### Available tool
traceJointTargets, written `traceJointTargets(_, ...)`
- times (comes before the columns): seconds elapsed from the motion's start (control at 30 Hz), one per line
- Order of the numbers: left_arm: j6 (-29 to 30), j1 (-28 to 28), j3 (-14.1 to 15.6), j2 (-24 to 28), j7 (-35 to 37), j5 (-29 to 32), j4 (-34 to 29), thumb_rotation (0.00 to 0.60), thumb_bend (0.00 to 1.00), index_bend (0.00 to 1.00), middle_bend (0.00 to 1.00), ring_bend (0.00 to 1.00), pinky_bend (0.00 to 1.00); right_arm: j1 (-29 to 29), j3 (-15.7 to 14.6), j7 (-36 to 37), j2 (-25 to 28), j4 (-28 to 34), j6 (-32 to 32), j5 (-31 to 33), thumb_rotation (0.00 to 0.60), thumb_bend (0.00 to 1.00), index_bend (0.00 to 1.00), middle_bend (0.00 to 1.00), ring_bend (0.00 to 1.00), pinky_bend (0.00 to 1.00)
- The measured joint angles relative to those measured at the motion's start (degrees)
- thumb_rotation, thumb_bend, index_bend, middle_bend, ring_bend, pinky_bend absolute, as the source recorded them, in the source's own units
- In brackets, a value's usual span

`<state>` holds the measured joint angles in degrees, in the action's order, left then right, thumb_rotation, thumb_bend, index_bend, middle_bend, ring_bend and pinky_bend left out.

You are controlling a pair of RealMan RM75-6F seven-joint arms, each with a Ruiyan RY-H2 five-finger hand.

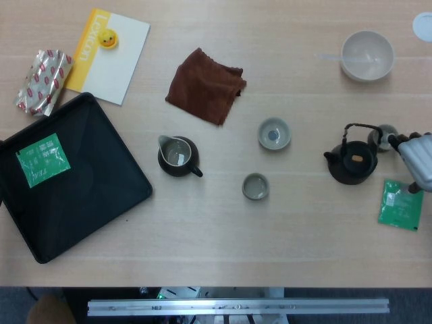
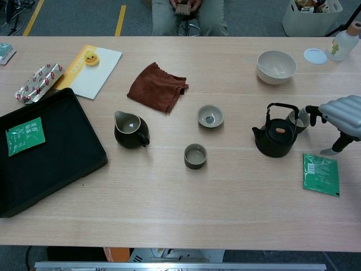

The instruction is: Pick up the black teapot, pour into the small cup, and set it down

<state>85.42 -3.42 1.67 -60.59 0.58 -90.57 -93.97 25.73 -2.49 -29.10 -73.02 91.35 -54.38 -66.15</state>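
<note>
1. The black teapot [image 2: 274, 139] stands upright on the tabletop [image 2: 225, 197], toward its right side, with the handle raised and the spout pointing left.
2. The right hand [image 2: 340, 114] is at the right edge of both views, just beside the teapot. Its dark fingers [image 2: 312, 111] reach toward the small cup behind it, but I cannot tell if they touch it or how wide they are.
3. A small cup [image 2: 296, 119] sits just behind the teapot on the right, partly hidden by the fingers.
4. Two more cups stand left of the teapot: a pale one [image 2: 210, 116] and a darker one [image 2: 196, 156], with bare wood between them and the teapot.
5. A green packet [image 2: 321, 174] lies near the right edge, in front of the hand.
6. The left hand is in neither view.
7. A black tray [image 2: 62, 164] fills the left edge, and a dark pitcher [image 2: 131, 131] stands just right of it.
</note>
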Motion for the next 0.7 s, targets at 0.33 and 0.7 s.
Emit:
traceJointTargets(0.33, 0.4, 0.33, -0.06, 0.19, 0.65, 0.24, 0.44, 0.6, 0.4, 0.17, 0.24, 0.2, 0.25, 1.29, 0.98, -0.45, -0.52, 0.85, -0.14, -0.38, 0.6, 0.0, 0.24, 0.4, 0.34, 0.46)
traceJointTargets(0.7, -0.09, -0.07, -0.05, -0.16, 0.36, -0.27, 0.34, 0.6, 0.4, 0.17, 0.24, 0.2, 0.25, 1.72, 3.57, 5.62, 2.86, 3.3, -2.23, -3.26, 0.6, 0.0, 0.29, 0.4, 0.31, 0.42)
